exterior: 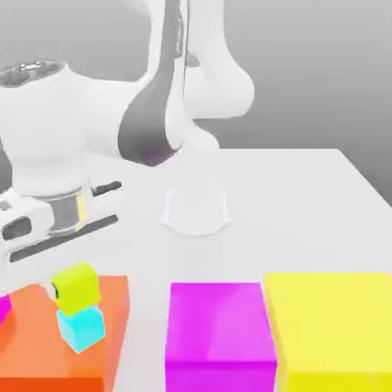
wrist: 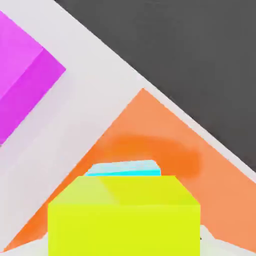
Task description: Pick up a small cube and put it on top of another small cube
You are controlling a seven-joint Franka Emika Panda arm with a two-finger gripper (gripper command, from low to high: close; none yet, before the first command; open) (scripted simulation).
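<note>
White table (exterior: 306,199) under a grey backdrop. At lower left, the lime cube (exterior: 76,287) sits atop the cyan cube (exterior: 81,328) on an orange block (exterior: 115,306). Whether the gripper's fingers are parted or gripping, I cannot tell.

Bright, even light washes the white table (exterior: 306,199) with only faint shadows, the arm (exterior: 153,130) shows soft gloss, and the lime cube (wrist: 125,215) looks slightly blurred at lower centre.
</note>
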